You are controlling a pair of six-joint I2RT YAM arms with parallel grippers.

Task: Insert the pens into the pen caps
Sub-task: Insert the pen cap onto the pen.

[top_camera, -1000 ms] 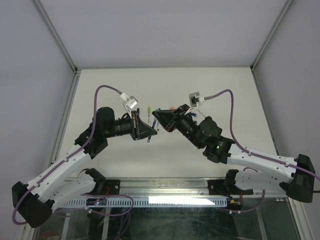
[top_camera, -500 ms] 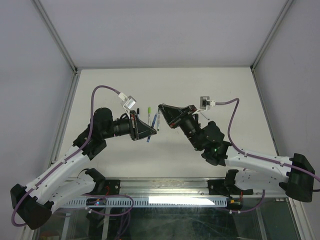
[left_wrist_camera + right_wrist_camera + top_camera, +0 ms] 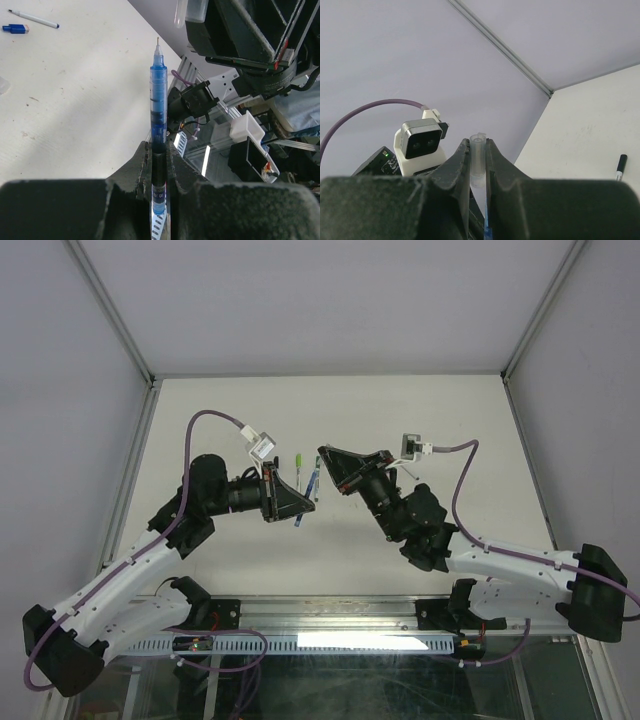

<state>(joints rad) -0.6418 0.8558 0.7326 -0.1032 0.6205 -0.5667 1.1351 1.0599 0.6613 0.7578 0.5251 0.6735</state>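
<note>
Left gripper: fingers clamped on the lower barrel of a blue pen, which is held off the table with its bare tip forward. Right gripper: fingers closed on a clear cap. The pen tip is near the cap, apparently not touching it. A white pen and a blue cap lie side by side on the table.
</note>
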